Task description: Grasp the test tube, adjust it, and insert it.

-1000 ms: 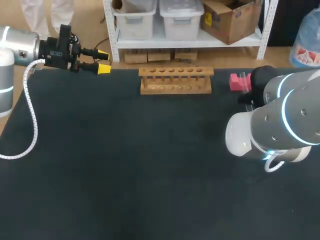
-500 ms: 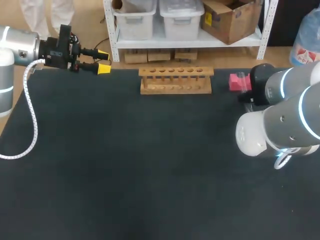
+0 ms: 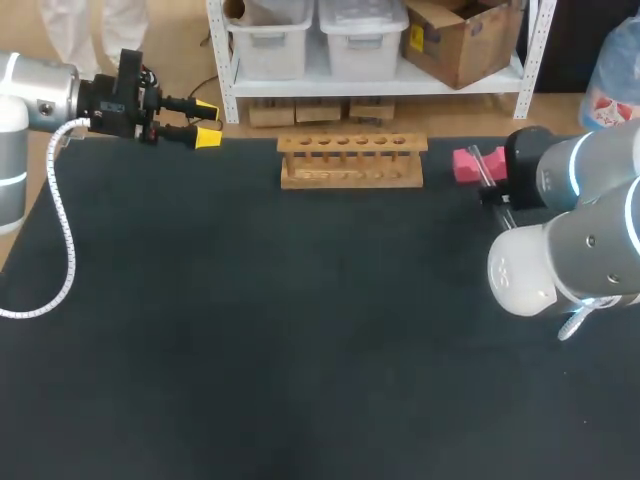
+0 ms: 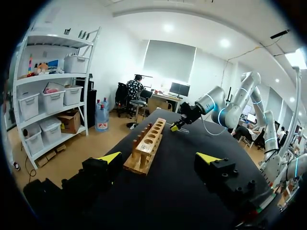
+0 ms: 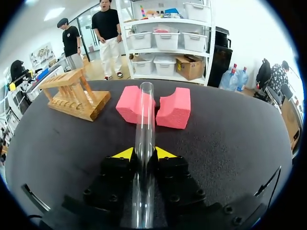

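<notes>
The grasp looks done and the adjusting step is in hand. The right gripper is clamped on the test tube, a yellow tip pressing it from each side. The clear tube lies along the fingers, roughly level, with its open end out over the gap between the two halves of the pink foam block at the far right of the table. Whether the tube is free of the foam cannot be told. The wooden rack stands at the far edge near the middle, well to the left of the tube, with its row of holes unfilled. The left gripper hangs at the far left with its fingers apart and nothing between them. The next move probably calls for tipping the tube upright, perhaps with help from the left gripper. It would then be carried left to the rack and lined up squarely over a hole before lowering.
</notes>
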Controlling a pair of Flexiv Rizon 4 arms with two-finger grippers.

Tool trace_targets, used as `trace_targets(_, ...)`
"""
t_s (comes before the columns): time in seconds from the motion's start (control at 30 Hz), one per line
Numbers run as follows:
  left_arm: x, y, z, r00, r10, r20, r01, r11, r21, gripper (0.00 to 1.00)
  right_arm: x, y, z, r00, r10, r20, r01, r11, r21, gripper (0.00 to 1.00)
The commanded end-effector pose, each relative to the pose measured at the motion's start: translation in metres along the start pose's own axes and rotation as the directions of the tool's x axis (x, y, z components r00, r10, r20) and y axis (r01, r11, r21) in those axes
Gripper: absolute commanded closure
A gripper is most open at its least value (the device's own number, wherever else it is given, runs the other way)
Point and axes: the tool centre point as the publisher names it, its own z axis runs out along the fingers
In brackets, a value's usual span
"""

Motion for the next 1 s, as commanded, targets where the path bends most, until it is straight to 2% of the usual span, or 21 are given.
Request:
trace_targets(0.03, 0.001, 0.000, 0.000, 1.000, 0.002, 0.001, -0.002, 1.000, 0.001, 0.00, 0.001, -0.001, 0.000, 1.000, 0.021, 0.007, -0.021, 1.000, 0.023, 1.00)
trace_targets(0.27, 0.001, 0.000, 0.000, 1.000, 0.002, 0.001, -0.002, 1.000, 0.001, 0.00, -0.009, 0.000, -0.010, 0.998, 0.054, 0.035, -0.057, 0.996, 0.068, 1.00)
trace_targets(0.5, 0.001, 0.000, 0.000, 1.000, 0.002, 0.001, -0.002, 1.000, 0.001, 0.00, -0.025, 0.013, -0.029, 0.996, 0.079, 0.052, -0.084, 0.993, 0.089, 1.00)
trace_targets(0.77, 0.001, 0.000, 0.000, 1.000, 0.002, 0.001, -0.002, 1.000, 0.001, 0.00, -0.037, 0.039, -0.060, 0.992, 0.124, 0.037, -0.128, 0.980, 0.152, 1.00)
trace_targets(1.0, 0.001, 0.000, 0.000, 1.000, 0.002, 0.001, -0.002, 1.000, 0.001, 0.00, -0.052, 0.068, -0.083, 0.984, 0.165, 0.072, -0.177, 0.958, 0.226, 1.00)
